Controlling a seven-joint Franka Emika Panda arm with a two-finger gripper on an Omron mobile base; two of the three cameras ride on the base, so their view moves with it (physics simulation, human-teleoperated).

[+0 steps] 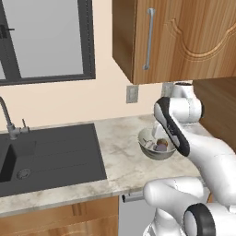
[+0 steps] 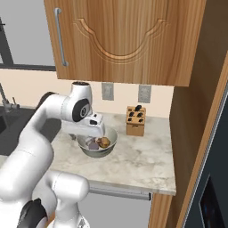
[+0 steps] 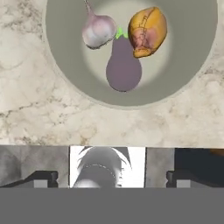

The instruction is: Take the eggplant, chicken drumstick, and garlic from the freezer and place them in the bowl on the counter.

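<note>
From the left base view, we saw the bowl [image 1: 156,148] on the counter [image 1: 120,152], partly behind our arm. From the right base view, our gripper [image 2: 95,132] hung just above it. In the hand view, our jaws stood spread and empty; the garlic [image 3: 99,30], eggplant [image 3: 123,68] and chicken drumstick [image 3: 147,31] lay touching on the bowl's floor, judged delivered.

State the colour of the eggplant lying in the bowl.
Dark purple-grey, with a small bright green stem end; the eggplant shows best in the hand view, inside the bowl.
</note>
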